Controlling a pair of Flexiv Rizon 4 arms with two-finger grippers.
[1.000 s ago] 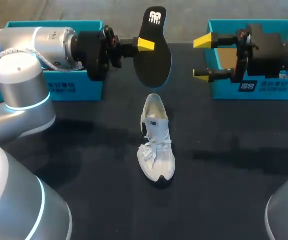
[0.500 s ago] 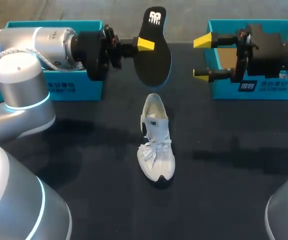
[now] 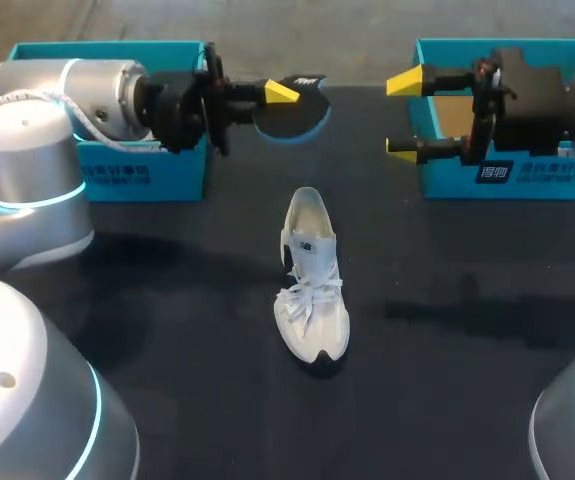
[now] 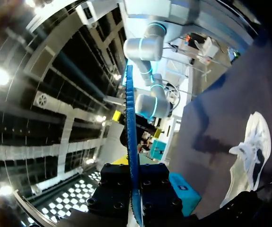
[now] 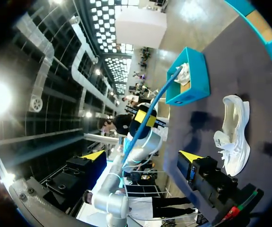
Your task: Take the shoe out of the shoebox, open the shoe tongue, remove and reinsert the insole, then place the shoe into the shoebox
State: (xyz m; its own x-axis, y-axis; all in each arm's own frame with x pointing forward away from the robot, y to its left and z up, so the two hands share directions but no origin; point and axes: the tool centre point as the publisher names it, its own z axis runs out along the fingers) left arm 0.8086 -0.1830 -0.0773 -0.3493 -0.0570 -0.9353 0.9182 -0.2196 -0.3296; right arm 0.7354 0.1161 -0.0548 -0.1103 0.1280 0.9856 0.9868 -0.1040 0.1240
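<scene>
A white shoe (image 3: 312, 288) lies on the black table, toe towards me, its opening facing the far edge. Above the table's far side my left gripper (image 3: 279, 95) is shut on the black insole (image 3: 295, 112), which is tilted with its near end raised and shows little of its face. In the left wrist view the insole (image 4: 130, 137) is a thin blue edge pinched between the fingers (image 4: 157, 189), with the shoe (image 4: 251, 153) off to one side. My right gripper (image 3: 404, 115) hangs open and empty to the right of the insole. The right wrist view shows the insole (image 5: 151, 112) and the shoe (image 5: 235, 132) ahead of that gripper (image 5: 141, 155).
Two teal shoeboxes stand at the table's far edge, one at the left (image 3: 147, 172) behind my left arm and one at the right (image 3: 507, 172) behind my right gripper. The left box (image 5: 188, 78) holds something white.
My left wrist has turned, swinging the insole from face-on to tilted with its near end raised, and the gripper is still in about the same place. The right arm and the shoe have not moved.
</scene>
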